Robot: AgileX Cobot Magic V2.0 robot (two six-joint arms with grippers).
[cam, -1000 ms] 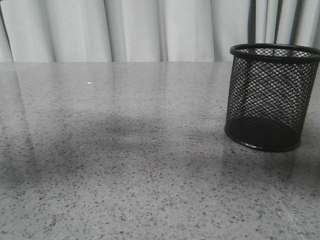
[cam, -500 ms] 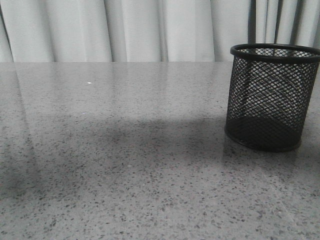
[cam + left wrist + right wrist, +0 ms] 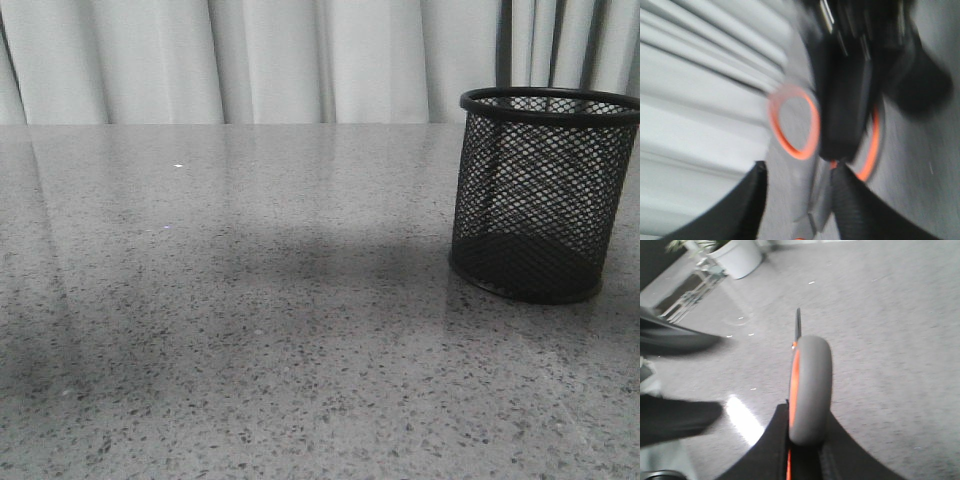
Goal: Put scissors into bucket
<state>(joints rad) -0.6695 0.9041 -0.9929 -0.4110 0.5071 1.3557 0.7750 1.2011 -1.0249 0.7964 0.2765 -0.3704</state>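
The bucket (image 3: 540, 195), a black wire-mesh cup, stands upright at the right of the table in the front view; it looks empty. No gripper shows there. In the right wrist view, my right gripper (image 3: 807, 430) is shut on the grey, orange-lined handle of the scissors (image 3: 810, 385), with the blade pointing away from it. In the blurred left wrist view, the scissors' orange-lined loops (image 3: 812, 127) are pinched by the dark right gripper (image 3: 840, 150). My left gripper (image 3: 799, 172) is open, and the blade lies between its fingers (image 3: 752, 200).
The grey speckled table (image 3: 250, 330) stretches left of the bucket, with white curtains (image 3: 250, 60) behind it. In the right wrist view, a white plant pot (image 3: 737, 257) and a metal rack (image 3: 687, 297) stand far off, and the left gripper's dark fingers (image 3: 685, 342) are beside the scissors.
A soft shadow on the table has drifted right, toward the bucket. The bucket has not moved.
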